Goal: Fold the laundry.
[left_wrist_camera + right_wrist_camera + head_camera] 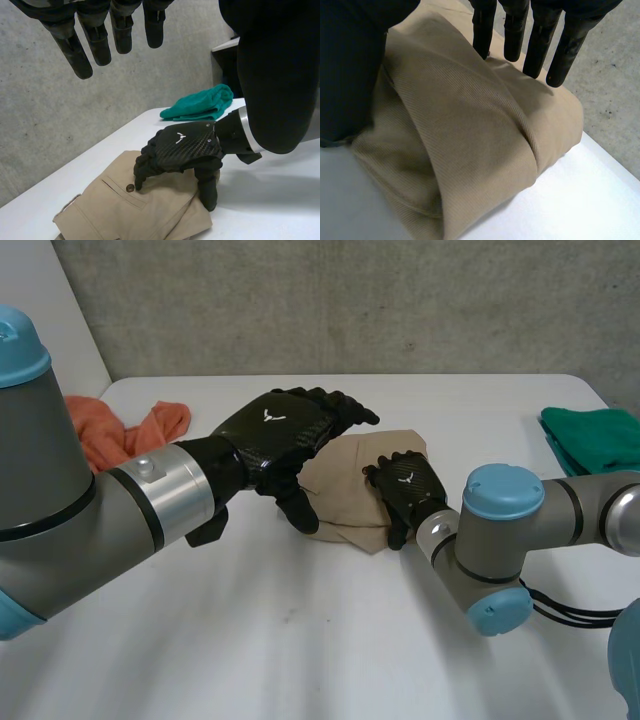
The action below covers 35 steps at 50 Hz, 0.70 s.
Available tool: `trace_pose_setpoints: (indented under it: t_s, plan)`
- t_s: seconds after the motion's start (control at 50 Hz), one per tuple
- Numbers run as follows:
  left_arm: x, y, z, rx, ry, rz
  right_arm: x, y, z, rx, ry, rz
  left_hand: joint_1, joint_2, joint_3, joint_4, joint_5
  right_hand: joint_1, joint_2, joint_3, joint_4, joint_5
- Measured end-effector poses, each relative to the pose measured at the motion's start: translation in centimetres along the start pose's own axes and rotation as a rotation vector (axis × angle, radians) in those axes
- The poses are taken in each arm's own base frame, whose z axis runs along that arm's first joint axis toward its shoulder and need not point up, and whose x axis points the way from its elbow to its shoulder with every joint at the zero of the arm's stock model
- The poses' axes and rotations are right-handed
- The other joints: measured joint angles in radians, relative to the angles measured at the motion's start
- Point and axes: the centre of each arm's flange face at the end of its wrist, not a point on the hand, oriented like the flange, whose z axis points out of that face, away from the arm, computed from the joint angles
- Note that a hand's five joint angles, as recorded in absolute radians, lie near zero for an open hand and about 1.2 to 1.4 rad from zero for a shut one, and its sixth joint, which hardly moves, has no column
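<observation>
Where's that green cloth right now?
In the head view the green cloth lies at the far right edge of the table, beyond the right arm, well apart from the tan garment in the middle.

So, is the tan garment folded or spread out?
Folded: the tan garment lies as a compact layered bundle with a rounded fold at its edge, under the right hand.

You've got the folded trousers (350, 465) in the middle of the tabletop (300, 640). Your right hand (405, 483) lies on their right end, fingers on top, thumb down at the near edge. Your left hand (280, 430) hangs above their left end. Far left, toward the back, sits a crumpled cloth (130, 430). Far right, by the edge, lies a folded cloth (595, 440). Both are well apart from the trousers.
</observation>
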Motion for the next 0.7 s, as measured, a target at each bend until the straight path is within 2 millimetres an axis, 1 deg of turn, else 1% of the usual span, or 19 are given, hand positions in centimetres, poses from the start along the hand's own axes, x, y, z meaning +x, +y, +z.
trace_pose_setpoints:
  t_s: [0.02,0.06,0.32,0.36,0.4,0.42,0.44,0.46,0.54,0.56,0.6,0.7]
  plan:
    - [0.0,0.0,0.0,-0.001,0.000,-0.001,0.0,0.0,0.2,0.004,0.000,0.000,0.000,0.000,0.000,0.000,0.000,0.065,0.040,0.053,0.049,0.015]
    - [0.0,0.1,0.0,-0.001,0.000,-0.001,0.0,0.0,0.4,0.008,0.001,0.000,0.000,0.000,0.000,0.000,0.000,0.087,0.061,0.072,0.072,0.035]
    - [0.1,0.2,0.0,-0.004,0.003,-0.006,0.2,-1.0,1.7,0.056,0.011,-0.005,0.000,0.000,0.000,0.000,0.000,0.093,0.074,0.079,0.086,0.065]
    - [0.1,0.2,0.0,-0.004,0.004,-0.010,0.2,-1.0,1.9,0.061,0.012,-0.006,0.000,0.000,0.000,0.000,0.000,0.148,0.132,0.130,0.142,0.101]
    - [0.1,0.2,0.0,-0.004,0.005,-0.016,0.1,-1.0,2.3,0.067,0.013,-0.007,0.000,0.000,0.000,0.000,0.000,0.256,0.258,0.249,0.258,0.200]
    - [0.1,0.2,0.0,-0.004,0.005,-0.016,0.1,-1.0,2.4,0.068,0.014,-0.007,0.000,0.000,0.000,0.000,0.000,0.256,0.258,0.249,0.258,0.200]
    - [0.1,0.2,0.0,-0.004,0.005,-0.019,0.1,-1.0,2.5,0.071,0.014,-0.007,0.000,0.000,0.000,0.000,0.000,0.388,0.438,0.423,0.430,0.358]
    - [0.1,0.2,0.0,-0.004,0.005,-0.019,0.1,-1.0,2.6,0.072,0.015,-0.007,0.000,0.000,0.000,0.000,0.000,0.411,0.471,0.456,0.463,0.390]
    - [0.1,0.2,0.0,-0.004,0.004,-0.024,0.2,-1.1,3.1,0.084,0.018,-0.007,0.000,0.000,0.000,0.000,0.000,0.411,0.471,0.456,0.463,0.390]
    - [0.1,0.2,0.0,-0.003,0.004,-0.025,0.2,-1.2,3.1,0.085,0.017,-0.007,0.000,0.000,0.000,0.000,0.000,0.622,0.819,0.762,0.810,0.721]
    - [0.1,0.2,0.0,-0.003,0.003,-0.026,0.3,-1.3,3.1,0.088,0.014,-0.007,0.000,0.000,0.000,0.000,0.000,0.635,0.847,0.779,0.851,0.766]
    - [0.1,0.1,-0.1,0.000,0.002,-0.025,0.4,-1.5,2.6,0.091,-0.009,-0.011,0.000,0.000,0.000,0.000,0.000,0.635,0.847,0.779,0.854,0.772]
